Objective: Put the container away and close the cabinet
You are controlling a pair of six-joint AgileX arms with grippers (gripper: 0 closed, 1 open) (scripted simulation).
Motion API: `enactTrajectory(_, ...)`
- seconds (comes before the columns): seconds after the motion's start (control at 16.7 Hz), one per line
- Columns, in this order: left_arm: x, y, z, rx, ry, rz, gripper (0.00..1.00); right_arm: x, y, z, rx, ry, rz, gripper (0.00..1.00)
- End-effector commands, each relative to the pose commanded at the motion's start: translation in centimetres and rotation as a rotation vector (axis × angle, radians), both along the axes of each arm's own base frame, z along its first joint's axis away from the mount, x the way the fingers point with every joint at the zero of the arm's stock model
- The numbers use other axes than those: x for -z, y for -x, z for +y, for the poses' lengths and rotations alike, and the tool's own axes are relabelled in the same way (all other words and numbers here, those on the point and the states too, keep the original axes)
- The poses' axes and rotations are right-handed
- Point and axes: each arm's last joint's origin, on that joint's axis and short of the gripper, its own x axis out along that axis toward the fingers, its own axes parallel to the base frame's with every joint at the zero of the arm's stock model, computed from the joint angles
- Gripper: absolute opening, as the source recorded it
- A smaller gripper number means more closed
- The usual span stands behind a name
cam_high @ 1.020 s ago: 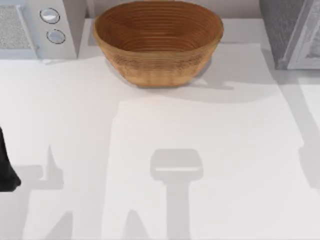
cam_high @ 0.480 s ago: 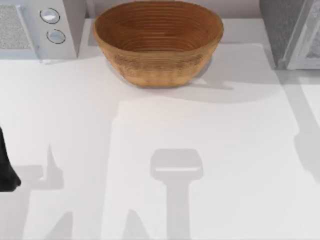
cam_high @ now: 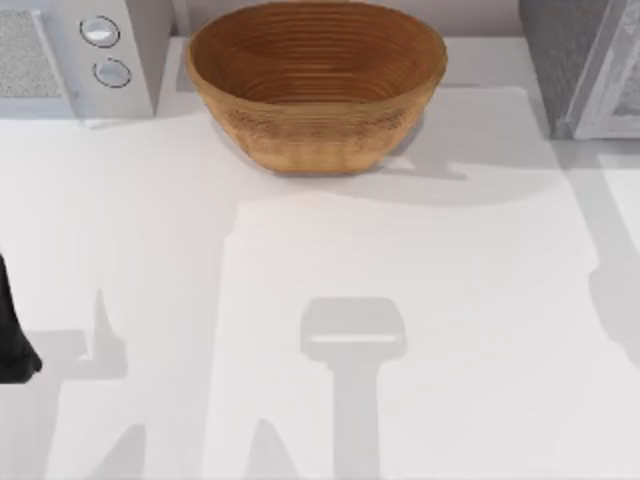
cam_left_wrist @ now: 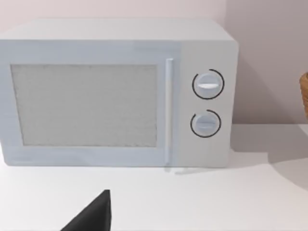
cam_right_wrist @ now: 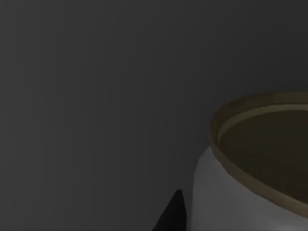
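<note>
Your right wrist view is dim: the container [cam_right_wrist: 250, 178], a can with a dull gold rim and white side, stands upright just beside a dark fingertip [cam_right_wrist: 172, 214] of the right gripper, against a plain dark grey wall, and you cannot tell whether the claw is open or has hold of it. Your left arm [cam_high: 14, 330] sits parked at the table's left edge, its wrist facing a white microwave [cam_left_wrist: 120, 94] with two dials, beyond a black fingertip [cam_left_wrist: 91, 215]; its claw state cannot be told either. A woven brown basket bowl [cam_high: 316, 85] rests at the back of the white table [cam_high: 440, 300], beside the grey cabinet [cam_high: 580, 60].
</note>
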Motion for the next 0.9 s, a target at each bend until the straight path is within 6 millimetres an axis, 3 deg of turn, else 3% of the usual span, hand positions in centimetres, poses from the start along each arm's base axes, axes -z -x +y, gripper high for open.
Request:
enactTrajectory(0.36,0.00,0.00,0.00,0.000,0.000,0.000,1.00,0.00,0.00,0.00,0.000,0.000,0.000,0.98)
enactTrajectory(0.9,0.00,0.00,0.00,0.000,0.000,0.000,1.00,0.00,0.01,0.09,-0.002,0.000,0.000,1.00)
